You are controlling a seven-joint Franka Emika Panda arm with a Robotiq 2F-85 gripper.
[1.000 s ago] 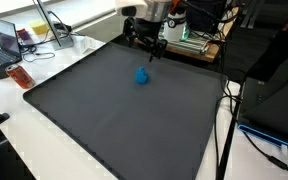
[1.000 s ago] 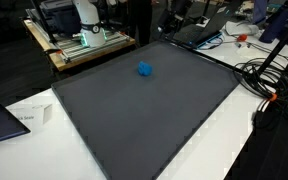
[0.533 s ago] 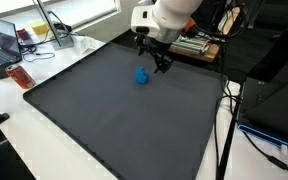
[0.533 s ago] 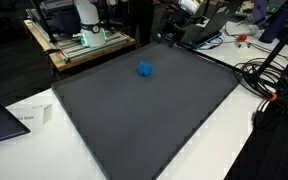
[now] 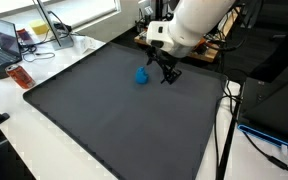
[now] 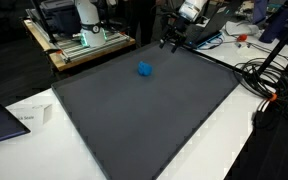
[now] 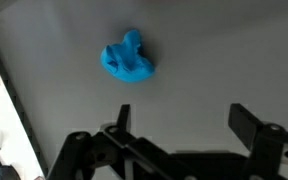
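A small blue lumpy object (image 5: pixel 141 76) lies on the dark grey mat (image 5: pixel 104 120) toward its far side; it also shows in an exterior view (image 6: pixel 144 69) and in the wrist view (image 7: pixel 128 57). My gripper (image 5: pixel 168 72) hangs well above the mat beside the blue object, a short way off it. It shows near the mat's far edge in an exterior view (image 6: pixel 170 41). In the wrist view my gripper (image 7: pixel 184 122) stands open, its black fingers (image 7: pixel 251 125) wide apart with nothing between them, and the blue object lies ahead of them and to the left.
White table surface (image 5: pixel 44 75) borders the mat. A laptop (image 5: pixel 6 40) and a red item (image 5: pixel 21 77) sit at one side. A rack with equipment (image 6: pixel 79 40) stands behind the mat. Cables (image 6: pixel 259 80) lie beside it, and a paper tag (image 6: pixel 29 117) rests near the mat's corner.
The arm has swung out from the mat's far edge and come down beside the blue object. The blue object has not moved. The jaws stayed open.
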